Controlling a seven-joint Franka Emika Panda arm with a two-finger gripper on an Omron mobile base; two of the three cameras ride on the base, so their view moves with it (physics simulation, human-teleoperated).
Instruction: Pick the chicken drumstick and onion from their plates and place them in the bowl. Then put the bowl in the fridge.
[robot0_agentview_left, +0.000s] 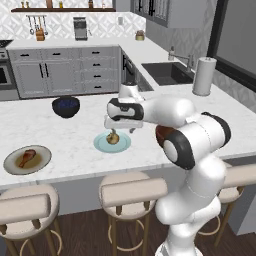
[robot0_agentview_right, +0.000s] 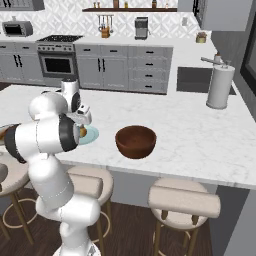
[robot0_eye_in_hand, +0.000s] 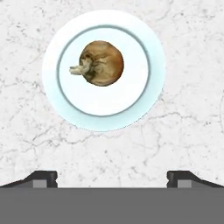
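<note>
Pale blue plate (robot0_eye_in_hand: 103, 70) carries your onion (robot0_eye_in_hand: 99, 63); left of it the beige plate (robot0_agentview_left: 27, 159) holds the drumstick (robot0_agentview_left: 27, 158), the wooden bowl (robot0_agentview_right: 135, 141) sits right, your fingers (robot0_eye_in_hand: 43, 178) spread apart above

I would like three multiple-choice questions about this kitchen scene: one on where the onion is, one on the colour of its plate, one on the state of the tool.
1. Where does the onion lie?
A. in the wooden bowl
B. on a plate on the counter
C. in the sink

2. What colour is the plate under the onion?
A. pale light blue
B. dark red
C. black

3. How is the tool now?
A. shut on the onion
B. shut on the drumstick
C. open and holding nothing

Answers:
1 B: the hand view shows the onion resting inside the plate's rim, on the marble counter.
2 A: the plate looks pale blue in both the hand view and the left base view.
3 C: the two fingertips stand wide apart at the bottom of the hand view, with only bare counter between them.
</note>
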